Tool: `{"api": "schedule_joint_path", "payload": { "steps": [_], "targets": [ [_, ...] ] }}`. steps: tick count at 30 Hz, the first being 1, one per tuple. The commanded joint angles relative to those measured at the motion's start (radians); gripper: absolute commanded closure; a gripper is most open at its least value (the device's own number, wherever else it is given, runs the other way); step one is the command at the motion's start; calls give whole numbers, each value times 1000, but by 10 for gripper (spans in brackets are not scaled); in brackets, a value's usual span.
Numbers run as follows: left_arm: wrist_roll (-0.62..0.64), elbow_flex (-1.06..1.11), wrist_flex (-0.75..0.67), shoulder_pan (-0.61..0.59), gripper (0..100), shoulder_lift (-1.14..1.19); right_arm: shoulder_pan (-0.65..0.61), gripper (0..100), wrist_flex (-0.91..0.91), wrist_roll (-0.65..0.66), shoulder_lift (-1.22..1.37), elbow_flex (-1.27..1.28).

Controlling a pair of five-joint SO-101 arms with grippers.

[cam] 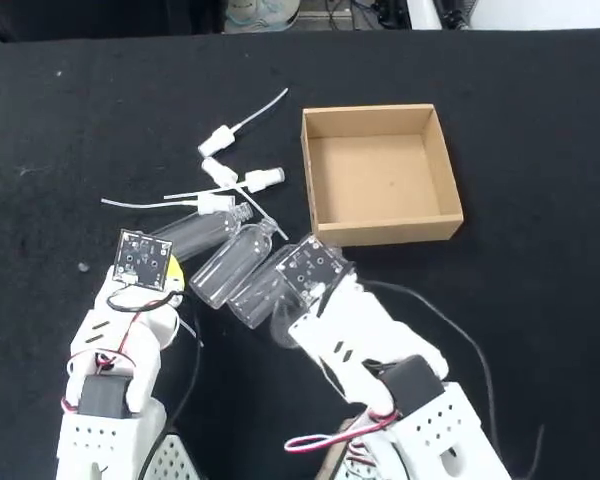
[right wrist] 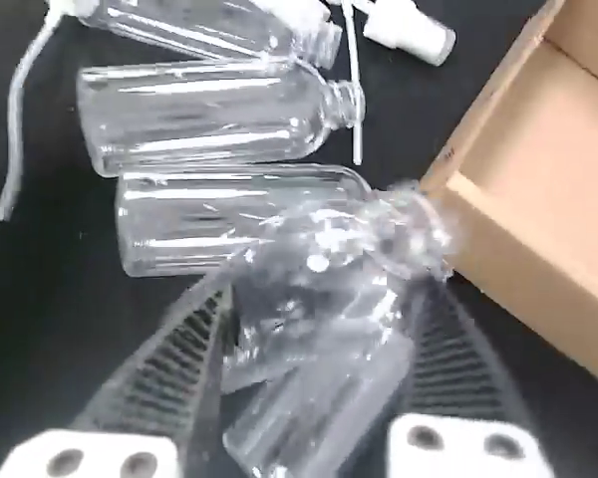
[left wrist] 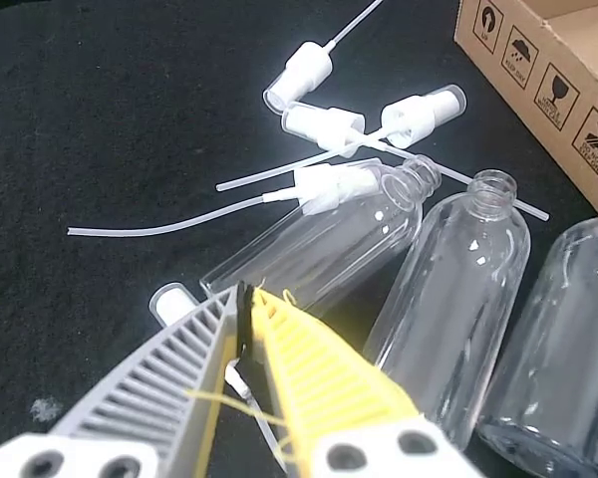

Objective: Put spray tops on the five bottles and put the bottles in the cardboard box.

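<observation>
Three clear bottles without tops lie side by side on the black table: bottle one [cam: 202,231], bottle two [cam: 232,263] and bottle three [cam: 262,290]. My right gripper [right wrist: 319,299] is closing on another clear bottle [right wrist: 329,329], whose neck points at the cardboard box [right wrist: 538,179]. Several white spray tops [cam: 217,140] with long tubes lie beyond the bottles. My left gripper [left wrist: 244,294] is shut just short of the nearest bottle [left wrist: 319,249]. One spray top [left wrist: 169,301] lies partly hidden under its fingers, and it is not held.
The open cardboard box [cam: 382,235] stands to the right of the bottles. It has nothing inside it. Black tablecloth stretches to the far left and far right. Cables trail behind the right arm.
</observation>
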Motion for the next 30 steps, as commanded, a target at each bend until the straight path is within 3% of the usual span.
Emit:
{"api": "schedule_joint_path", "payload": {
  "steps": [1, 3, 10, 17, 24, 30],
  "targets": [
    [2, 16, 3, 2, 968, -14, -43, 953, -12, -11, 2, -19],
    [2, 16, 3, 2, 968, -14, -41, 991, -6, -11, 2, -53],
    [2, 16, 3, 2, 968, -14, -40, 982, 72, -11, 2, -137],
    [2, 16, 3, 2, 968, -14, -46, 971, 14, -11, 2, -67],
    [2, 16, 3, 2, 968, -14, -61, 778, 74, -127, 2, -145],
    [2, 16, 3, 2, 968, -14, -209, 783, 126, -178, 13, -257]
  ]
}}
